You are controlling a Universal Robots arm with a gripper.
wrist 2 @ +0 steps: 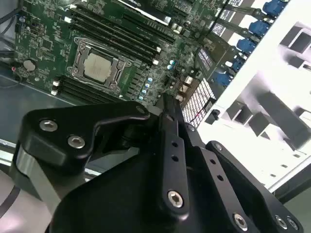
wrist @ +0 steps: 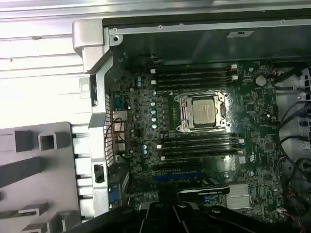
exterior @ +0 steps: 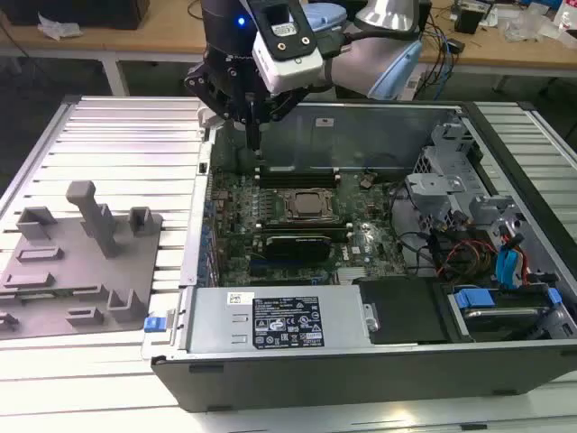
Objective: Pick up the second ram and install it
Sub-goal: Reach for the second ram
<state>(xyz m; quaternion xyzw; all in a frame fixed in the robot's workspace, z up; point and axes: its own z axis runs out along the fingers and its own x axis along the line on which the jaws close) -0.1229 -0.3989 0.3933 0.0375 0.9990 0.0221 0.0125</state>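
My claw hangs with its fingers drawn together and nothing I can make out between them. On the exterior view's clock face it is over the 11 o'clock corner of the open computer case. Its tip is high above the motherboard, near the black memory slots at 12 o'clock from the CPU socket. In the first wrist view a second bank of slots lies on the socket's other side.

Where the second ram is I cannot tell. The slots are too dark for me to say whether a green stick stands in any of them.

The case lies open-side up on a table of pale metal slats. At 9 o'clock from the case the grey holder tray rests on the slats, well apart from my claw. The silver power supply runs along the case's 6 o'clock wall, and blue and red cables crowd its 3 o'clock end. At 12 o'clock, beyond the slats, stands a wooden table strewn with wires.
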